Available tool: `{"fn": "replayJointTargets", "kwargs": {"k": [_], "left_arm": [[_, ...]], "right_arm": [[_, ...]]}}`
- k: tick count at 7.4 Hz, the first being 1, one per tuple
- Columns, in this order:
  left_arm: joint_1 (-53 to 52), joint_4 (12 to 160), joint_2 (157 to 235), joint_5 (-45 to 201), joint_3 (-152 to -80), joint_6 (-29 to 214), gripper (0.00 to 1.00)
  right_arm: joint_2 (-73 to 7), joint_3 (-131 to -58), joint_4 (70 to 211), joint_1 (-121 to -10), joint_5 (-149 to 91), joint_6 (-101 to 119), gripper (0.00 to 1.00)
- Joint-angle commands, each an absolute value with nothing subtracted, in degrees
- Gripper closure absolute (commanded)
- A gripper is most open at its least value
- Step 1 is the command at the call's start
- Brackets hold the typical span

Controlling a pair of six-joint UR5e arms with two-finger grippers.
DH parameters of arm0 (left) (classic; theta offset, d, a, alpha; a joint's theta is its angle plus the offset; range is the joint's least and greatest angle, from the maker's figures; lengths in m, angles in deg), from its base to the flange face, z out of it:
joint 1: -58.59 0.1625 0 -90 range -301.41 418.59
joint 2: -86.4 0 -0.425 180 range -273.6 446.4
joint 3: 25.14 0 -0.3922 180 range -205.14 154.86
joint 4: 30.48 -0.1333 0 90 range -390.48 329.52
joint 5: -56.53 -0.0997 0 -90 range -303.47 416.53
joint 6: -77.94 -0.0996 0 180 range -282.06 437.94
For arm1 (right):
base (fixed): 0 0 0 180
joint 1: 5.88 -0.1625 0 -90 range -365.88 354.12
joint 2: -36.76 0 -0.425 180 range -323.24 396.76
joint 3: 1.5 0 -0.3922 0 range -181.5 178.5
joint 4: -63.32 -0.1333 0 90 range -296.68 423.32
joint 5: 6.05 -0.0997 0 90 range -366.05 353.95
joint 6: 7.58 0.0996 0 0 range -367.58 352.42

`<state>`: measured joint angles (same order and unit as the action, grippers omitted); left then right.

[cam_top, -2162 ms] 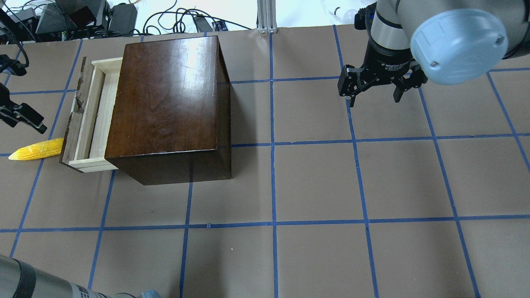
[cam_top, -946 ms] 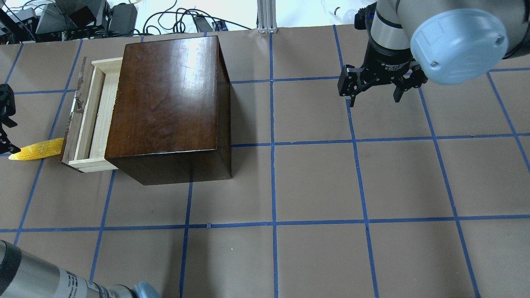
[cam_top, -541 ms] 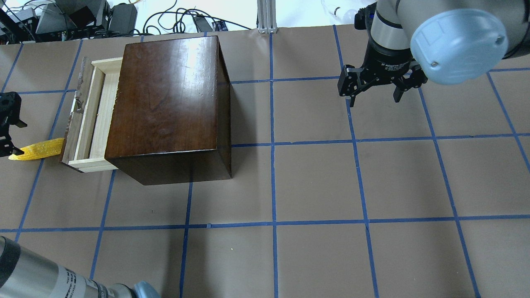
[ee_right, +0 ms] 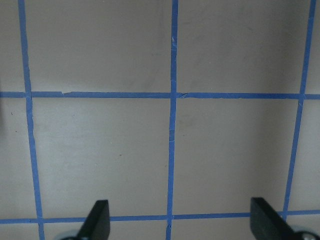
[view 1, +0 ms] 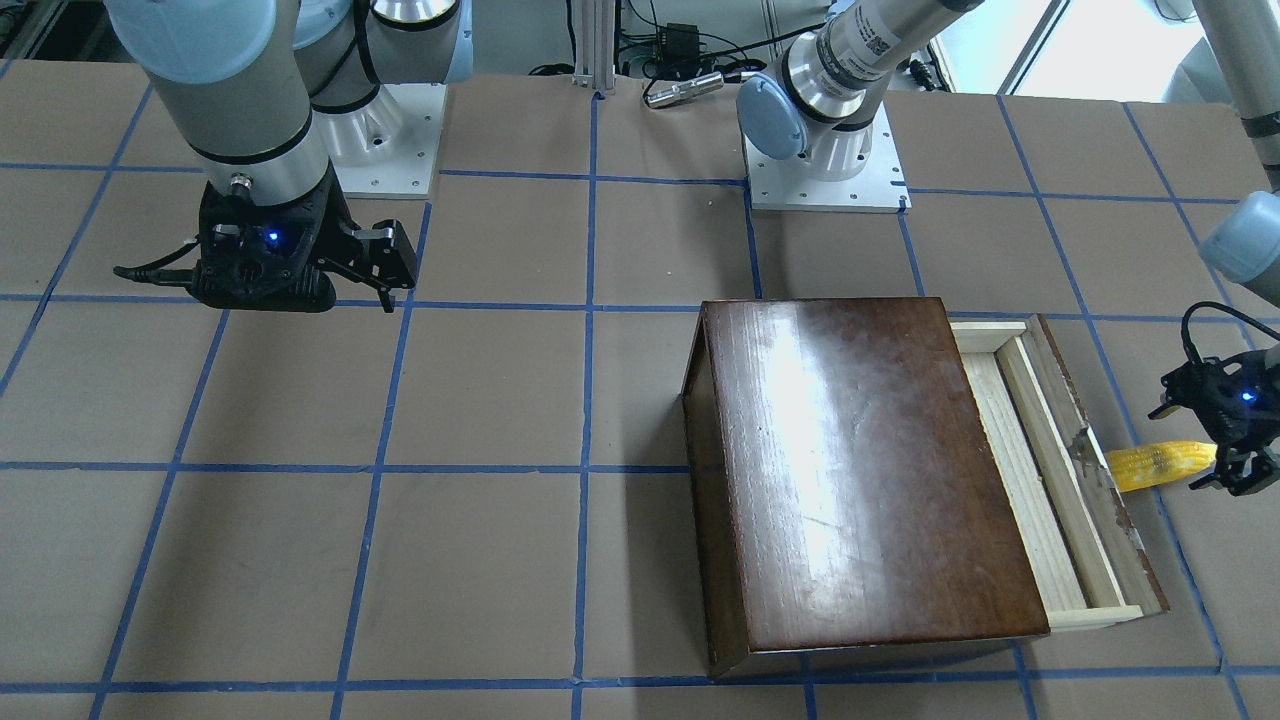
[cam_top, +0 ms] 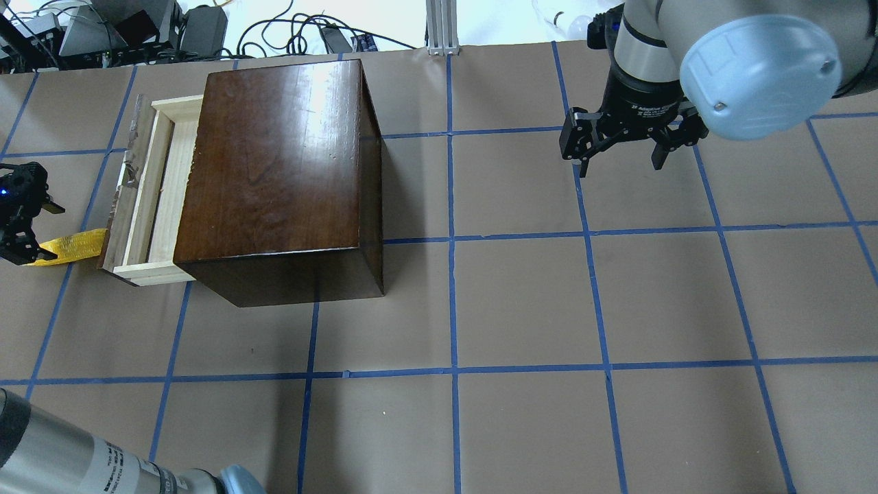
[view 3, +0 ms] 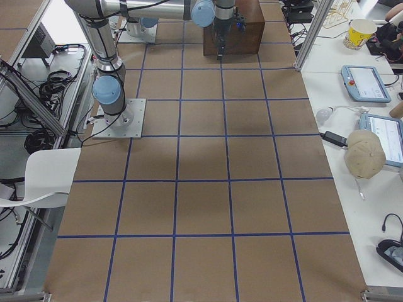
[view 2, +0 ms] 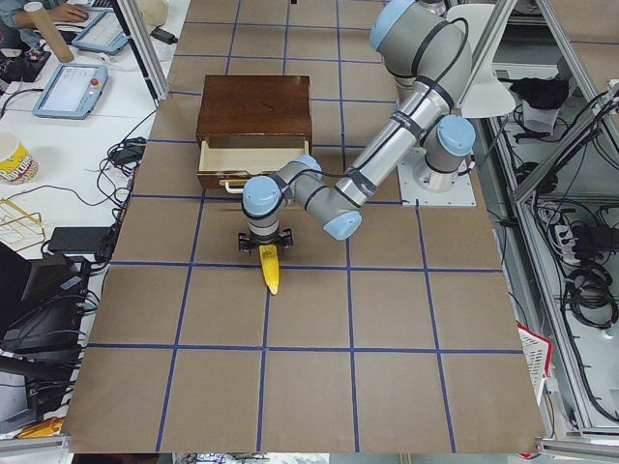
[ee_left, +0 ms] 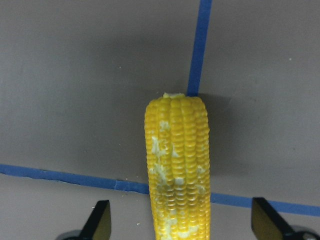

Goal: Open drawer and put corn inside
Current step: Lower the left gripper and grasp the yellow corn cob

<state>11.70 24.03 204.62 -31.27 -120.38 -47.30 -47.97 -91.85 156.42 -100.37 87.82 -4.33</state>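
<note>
Your left gripper [ee_left: 182, 220] hangs over the corn [view 1: 1160, 466] with its two fingers spread wide. One finger stands on each side of the cob, and bare table [cam_top: 521, 302] shows between each fingertip and the kernels, so it grips nothing.

The corn lies flat in the left part of the table. Its blunt end is turned toward the drawer [cam_top: 147, 199] and its pointed tip toward the table's left end. It is in front of the drawer's chipped dark panel and does not touch it.

The drawer is pulled partway out of the dark glossy box [cam_top: 274, 158], facing the left end, and its pale wood floor is in view. The box stands nearer your edge than the robot's.

Your right gripper [cam_top: 623, 168] hangs above the right half of the table, well apart from the box. Its fingers are wide apart and hold nothing.
</note>
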Motion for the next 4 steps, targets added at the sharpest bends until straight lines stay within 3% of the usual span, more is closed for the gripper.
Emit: {"fn": "replayJointTargets", "kwargs": {"k": [1, 4], "left_arm": [[11.84, 22.43, 206.37, -31.36, -121.11, -47.39, 0.0], [12.88, 22.25, 206.98, -31.44, -122.7, -47.13, 0.0]], "right_arm": [[-47.97, -91.85, 156.49, -100.37, 87.82, -4.33, 0.0], [-47.97, -91.85, 156.4, -100.37, 87.82, -4.33, 0.0]]}}
